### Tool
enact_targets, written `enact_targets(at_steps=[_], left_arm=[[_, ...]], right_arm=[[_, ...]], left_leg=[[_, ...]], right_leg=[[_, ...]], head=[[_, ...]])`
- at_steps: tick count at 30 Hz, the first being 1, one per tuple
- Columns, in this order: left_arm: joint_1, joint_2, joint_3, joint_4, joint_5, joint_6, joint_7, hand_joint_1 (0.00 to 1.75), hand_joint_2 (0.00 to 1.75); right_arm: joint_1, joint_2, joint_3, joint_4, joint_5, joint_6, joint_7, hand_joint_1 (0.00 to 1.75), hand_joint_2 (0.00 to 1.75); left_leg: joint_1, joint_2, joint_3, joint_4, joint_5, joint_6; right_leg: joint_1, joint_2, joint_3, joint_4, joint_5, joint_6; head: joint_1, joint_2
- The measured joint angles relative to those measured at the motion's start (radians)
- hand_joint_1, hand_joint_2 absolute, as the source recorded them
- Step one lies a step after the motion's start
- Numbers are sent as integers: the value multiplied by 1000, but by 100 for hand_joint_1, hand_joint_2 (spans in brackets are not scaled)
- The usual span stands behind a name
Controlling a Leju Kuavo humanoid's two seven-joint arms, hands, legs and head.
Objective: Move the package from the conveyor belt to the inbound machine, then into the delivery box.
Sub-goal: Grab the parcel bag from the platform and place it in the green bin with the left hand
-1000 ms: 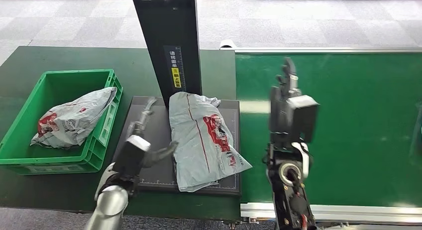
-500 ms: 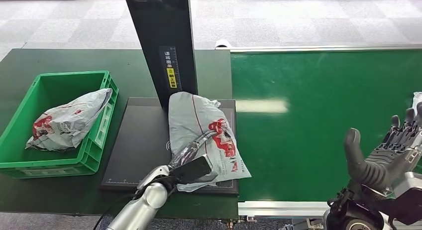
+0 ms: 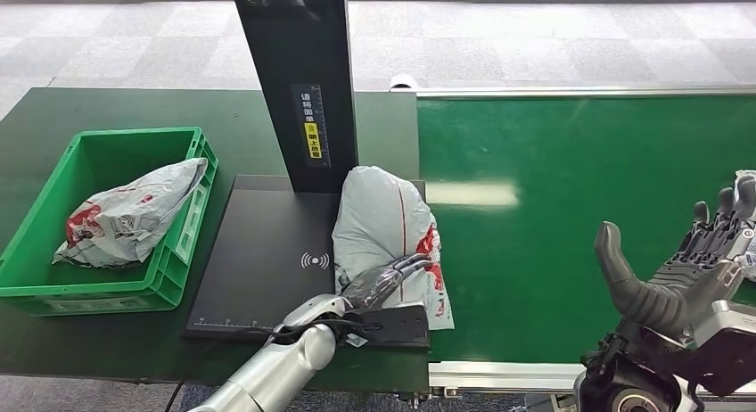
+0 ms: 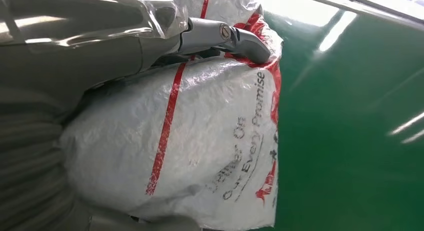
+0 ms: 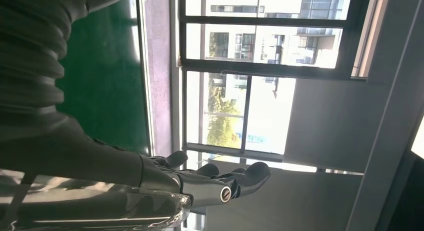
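A grey-white plastic package (image 3: 388, 225) with red print lies bunched on the right part of the black inbound machine plate (image 3: 258, 251), its edge hanging over toward the green conveyor belt (image 3: 571, 162). My left hand (image 3: 383, 283) grips the package's near end. In the left wrist view a finger (image 4: 220, 33) lies over the package (image 4: 215, 136), which fills the hand. My right hand (image 3: 686, 278) is raised at the lower right over the belt's front edge, fingers apart and holding nothing; the right wrist view shows this hand (image 5: 200, 183) against windows.
A green delivery box (image 3: 192, 211) at the left holds another grey package (image 3: 129, 216). The machine's black column (image 3: 303, 73) rises behind the plate. A further white package (image 3: 744, 185) peeks in at the belt's right edge.
The package has slid right on the plate and bunched up narrower, with my left hand following it right. My right hand has moved right, then slightly left.
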Motion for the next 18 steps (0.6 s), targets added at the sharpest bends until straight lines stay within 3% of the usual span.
enact_targets(at_steps=[5, 8, 12, 18], left_arm=[[-30, -12, -66, 50, -133, 101, 126, 174, 175], [-43, -15, -80, 70, -175, 126, 160, 175, 175], [-48, -17, -76, 77, -183, 164, 153, 175, 175], [-3, -8, 0, 12, -97, 257, 63, 174, 175]], right_arm=[[25, 4, -1, -11, 0, 4, -12, 0, 175], [28, 7, -2, -11, -3, 20, -17, 0, 175], [28, 10, -5, -11, -4, 33, -18, 0, 175], [29, 10, -11, -10, -13, 45, -18, 0, 175]], left_leg=[[0, -1, 6, 0, -2, 0], [0, -1, 9, 0, -2, 0], [0, -1, 12, 0, -2, 0], [0, 0, 11, 0, -1, 0]], right_leg=[[0, -1, 8, 0, -1, 0], [0, -1, 11, 0, -1, 0], [0, -1, 13, 0, -1, 0], [1, 0, 10, 0, -1, 0]], head=[[0, 0], [0, 0], [0, 0], [0, 0]])
